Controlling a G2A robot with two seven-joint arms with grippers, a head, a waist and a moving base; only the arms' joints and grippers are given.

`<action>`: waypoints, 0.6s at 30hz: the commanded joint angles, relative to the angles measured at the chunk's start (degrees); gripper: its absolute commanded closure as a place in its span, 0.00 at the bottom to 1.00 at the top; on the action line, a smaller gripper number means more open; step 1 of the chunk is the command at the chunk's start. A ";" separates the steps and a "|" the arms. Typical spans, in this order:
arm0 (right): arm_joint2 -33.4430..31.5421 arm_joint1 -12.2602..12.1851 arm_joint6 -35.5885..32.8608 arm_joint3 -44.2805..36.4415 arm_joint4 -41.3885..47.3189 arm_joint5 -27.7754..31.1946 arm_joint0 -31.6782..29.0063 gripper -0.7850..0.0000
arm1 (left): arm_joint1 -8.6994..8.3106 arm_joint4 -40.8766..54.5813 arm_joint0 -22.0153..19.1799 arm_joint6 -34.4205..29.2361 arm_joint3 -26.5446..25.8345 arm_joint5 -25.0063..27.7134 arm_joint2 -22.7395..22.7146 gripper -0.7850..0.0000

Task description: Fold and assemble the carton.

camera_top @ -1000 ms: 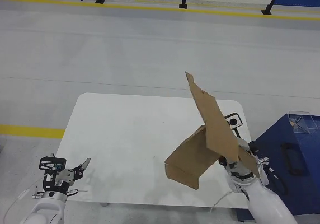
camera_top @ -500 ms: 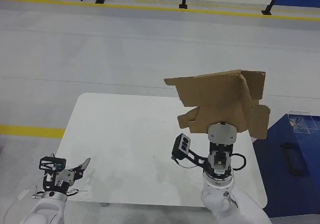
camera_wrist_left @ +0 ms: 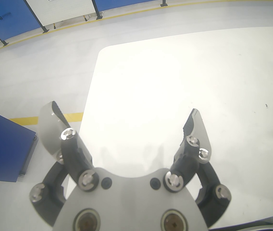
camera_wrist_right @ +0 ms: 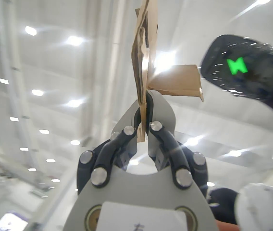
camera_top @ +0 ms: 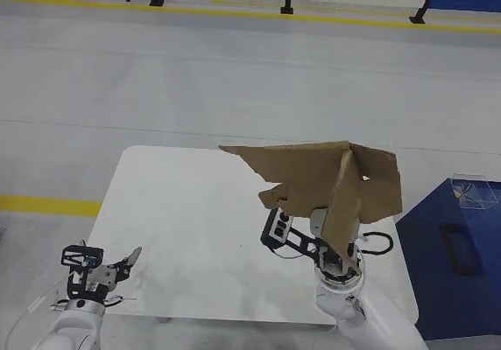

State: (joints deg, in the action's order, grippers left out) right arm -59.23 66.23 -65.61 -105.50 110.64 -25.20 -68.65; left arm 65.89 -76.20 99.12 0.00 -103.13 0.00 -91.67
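Observation:
A flat brown carton hangs in the air above the right half of the white table, its panels spread wide and a flap hanging down. My right gripper points upward and is shut on the carton's lower edge; in the top view the carton hides its fingers. My left gripper rests at the table's front left corner, open, with nothing between its fingers.
A blue cabinet stands right of the table with a clear plastic holder on it. Another blue block lies left of the table. Yellow floor tape runs past the left side.
The right arm has swung the carton from edge-on and upright to spread broadside, then shifted it slightly leftward over the table. The left arm has stayed still.

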 commanded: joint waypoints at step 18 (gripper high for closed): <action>-24.40 -2.00 -11.03 5.59 -67.42 52.85 -3.32 1.00 | 0.00 0.00 0.00 0.00 0.00 0.00 0.00 0.00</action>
State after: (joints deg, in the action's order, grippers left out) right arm -83.95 64.25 -76.85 -100.73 44.51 27.54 -71.59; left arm 65.89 -76.20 99.12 0.00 -103.13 0.00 -91.67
